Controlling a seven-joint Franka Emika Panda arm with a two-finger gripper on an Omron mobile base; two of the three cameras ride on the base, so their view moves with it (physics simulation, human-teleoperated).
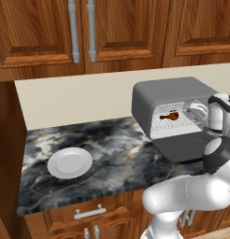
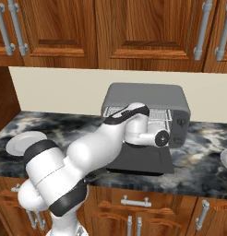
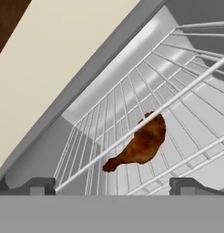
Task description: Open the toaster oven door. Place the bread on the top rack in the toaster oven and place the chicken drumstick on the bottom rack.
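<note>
Dark grey boxy toaster oven [image 1: 175, 100] stands with its flat grey door [image 2: 140, 160] folded down onto the marble counter; the dark reddish-brown chicken drumstick [image 3: 140, 142] lies on a silver wire rack [image 3: 114, 136] inside it, apparently the lower one. Two-finger gripper [image 3: 113, 186] sits at the oven mouth, jaws spread wide and empty, drumstick just beyond the fingertips. Judged: drumstick placement looks finished and released; I cannot make out the bread, so next comes backing straight out clear of the wires.
</note>
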